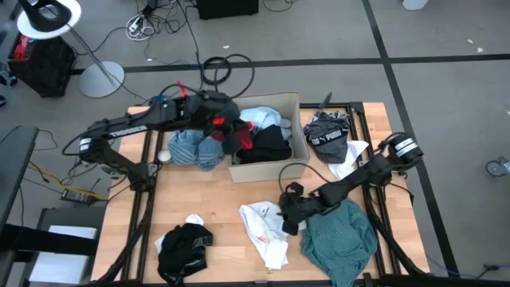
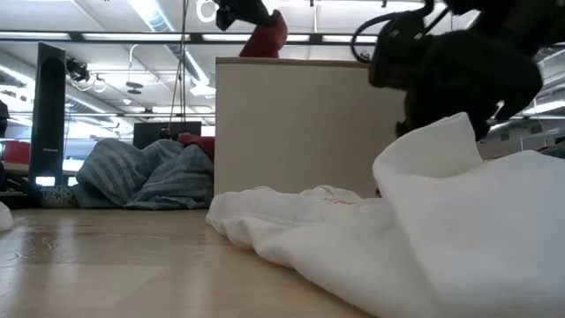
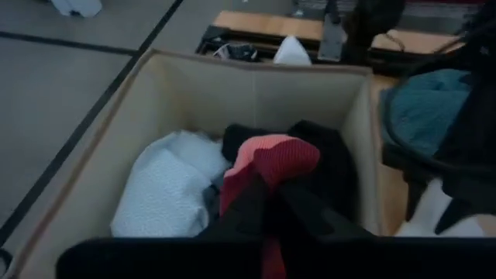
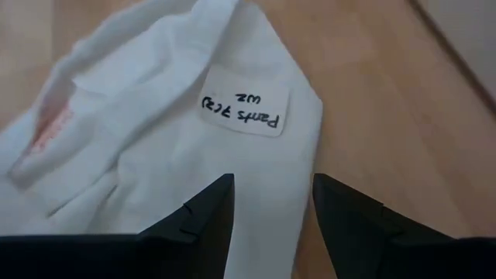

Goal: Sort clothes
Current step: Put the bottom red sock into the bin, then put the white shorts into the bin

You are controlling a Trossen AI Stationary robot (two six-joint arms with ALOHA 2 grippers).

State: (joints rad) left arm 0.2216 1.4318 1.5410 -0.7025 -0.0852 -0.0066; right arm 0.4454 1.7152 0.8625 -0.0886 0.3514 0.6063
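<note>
My left gripper hangs over the left end of the tan cardboard box, shut on a red-and-pink garment. Inside the box lie a black garment and a pale white-blue one. My right gripper stands open just above a white garment spread on the table in front of the box. Its fingers straddle the cloth's edge below a handwritten label. Whether they touch the cloth, I cannot tell. My left gripper pinches a bunched part of the red-and-pink garment between its two fingers, coming slanting down from the table's left side. The cloth hangs slack below the fingers, above the box's rim; its lower end reaches toward the clothes inside.
A light blue striped garment lies heaped against the box's left wall. A black garment sits at the near left, a teal one at the near right under my right arm, and a black-and-white patterned one right of the box.
</note>
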